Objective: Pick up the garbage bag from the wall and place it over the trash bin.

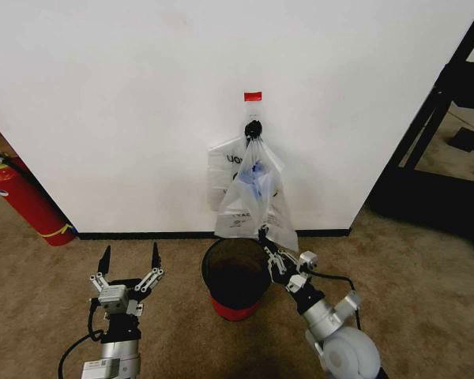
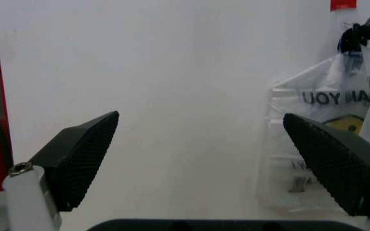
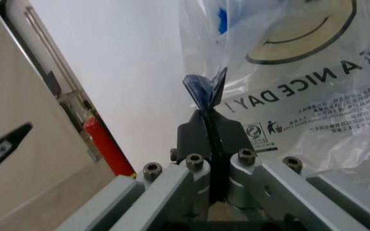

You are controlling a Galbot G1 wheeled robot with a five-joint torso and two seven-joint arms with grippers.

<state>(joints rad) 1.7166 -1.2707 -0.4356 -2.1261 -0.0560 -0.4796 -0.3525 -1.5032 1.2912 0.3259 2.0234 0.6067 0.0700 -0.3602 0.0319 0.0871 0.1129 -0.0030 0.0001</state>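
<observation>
The garbage bag [image 1: 257,197], see-through white with blue patches, hangs down the white wall [image 1: 126,110] from a black hook [image 1: 253,129]. My right gripper [image 1: 263,234] is shut on the bag's lower edge, just above the far rim of the trash bin [image 1: 206,272], a black mesh bin with a red base. The right wrist view shows the gripper [image 3: 209,118] pinching a blue fold of the bag [image 3: 300,72], with the yellow smiley and "HAVE A NICE DAY" print above. My left gripper [image 1: 130,253] stands open, low and left of the bin, holding nothing and facing the wall [image 2: 185,72].
The bag's smiley back hangs flat against the wall, below a red tag [image 1: 253,96]; it appears in the left wrist view [image 2: 313,144]. A red fire extinguisher [image 1: 24,201] leans at the left. A black frame [image 1: 434,134] stands at the right. The floor is brown carpet.
</observation>
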